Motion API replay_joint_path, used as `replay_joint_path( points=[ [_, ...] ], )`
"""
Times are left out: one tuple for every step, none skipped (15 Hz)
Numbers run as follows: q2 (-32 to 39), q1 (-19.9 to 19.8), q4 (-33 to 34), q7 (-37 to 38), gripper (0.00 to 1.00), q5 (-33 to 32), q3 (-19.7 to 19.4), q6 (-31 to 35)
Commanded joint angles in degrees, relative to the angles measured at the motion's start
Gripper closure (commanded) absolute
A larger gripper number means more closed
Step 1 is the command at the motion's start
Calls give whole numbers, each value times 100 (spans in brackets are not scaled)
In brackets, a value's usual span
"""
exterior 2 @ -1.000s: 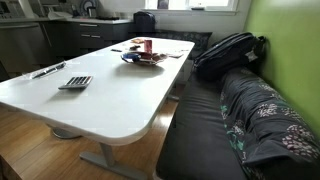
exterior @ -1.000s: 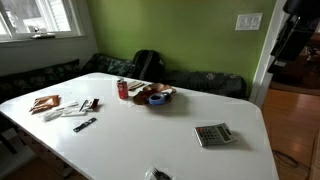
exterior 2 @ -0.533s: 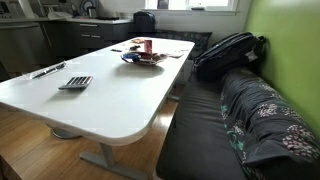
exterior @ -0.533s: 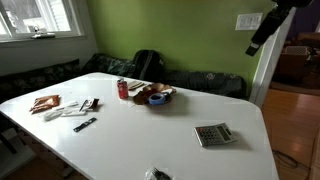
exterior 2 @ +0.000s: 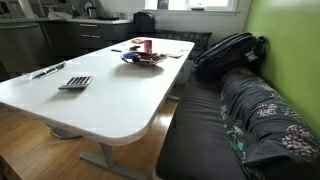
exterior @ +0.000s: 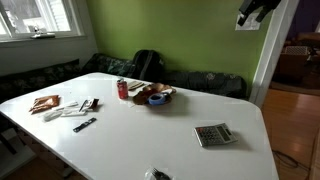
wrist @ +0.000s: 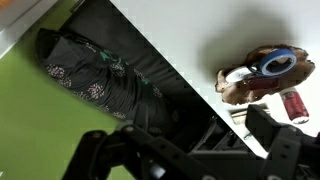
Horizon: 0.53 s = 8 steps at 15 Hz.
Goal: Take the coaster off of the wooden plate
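- Since the earlier frames, the black two-fingered Robotiq gripper (exterior: 254, 11) had swung across the top of an exterior view and climbed higher. It hung well above and apart from the table.
- In the wrist view the gripper (wrist: 182, 142) stood with its jaws spread wide and nothing between them.
- The approach therefore seemed only begun; nothing on the table had shifted.
- The small pale round coaster (wrist: 237, 76) appeared to lie on the dark brown round wooden plate (wrist: 262, 82), beside a blue ring-shaped roll (wrist: 278, 62). In the exterior views it was too small to make out.
- A red drinks can (exterior: 123, 89) stood just beside the plate (exterior: 156, 97).
- The wide white rounded table (exterior: 150, 140) also carried a square grey calculator-like slab (exterior: 212, 134), well apart from the plate.
- Behind it were a green painted wall (exterior: 170, 30), a black backpack (exterior 2: 228, 52) on a dark patterned bench (exterior 2: 262, 125), and a bright window (exterior: 35, 15).
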Motion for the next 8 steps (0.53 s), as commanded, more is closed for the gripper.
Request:
replay_joint_path(
  points=[
    [8, 74, 9, 26, 0, -35, -16, -17],
    [-5, 103, 6, 37, 0, -34, 15, -17],
    [-15, 120, 6, 44, 0, -34, 38, -17],
    [-16, 128, 6, 44, 0, -34, 43, -17],
    [145, -280, 111, 754, 0, -219, 423, -102],
    [347, -451, 182, 1125, 0, -285, 579, -83],
    [573, -596, 268, 1428, 0, -342, 678, -63],
    [852, -780, 370, 1746, 0, -418, 794, 7]
  ],
)
